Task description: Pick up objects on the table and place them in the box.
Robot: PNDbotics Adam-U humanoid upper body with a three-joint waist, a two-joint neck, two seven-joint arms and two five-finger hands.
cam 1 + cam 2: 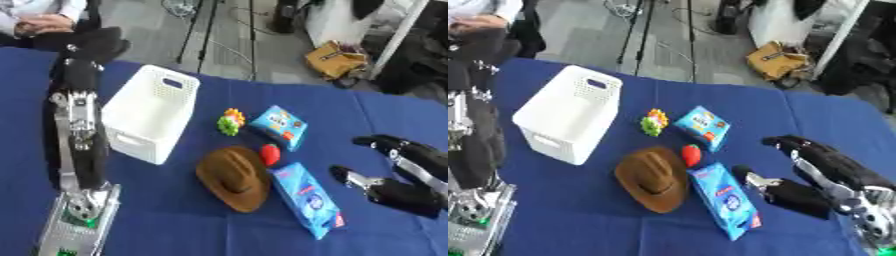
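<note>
Reach step, nothing boxed yet.
Right hand open, empty, just right of long blue packet; next: close in, grasp, carry to white box.

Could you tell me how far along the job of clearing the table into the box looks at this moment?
Nothing looks done yet: what shows of the white box holds nothing. Neither hand holds anything; the right hand hovers open beside the long blue packet. The left hand is at the left edge of the view. Left on the table: the brown hat, the red item, the smaller blue packet and the green-yellow toy.
</note>
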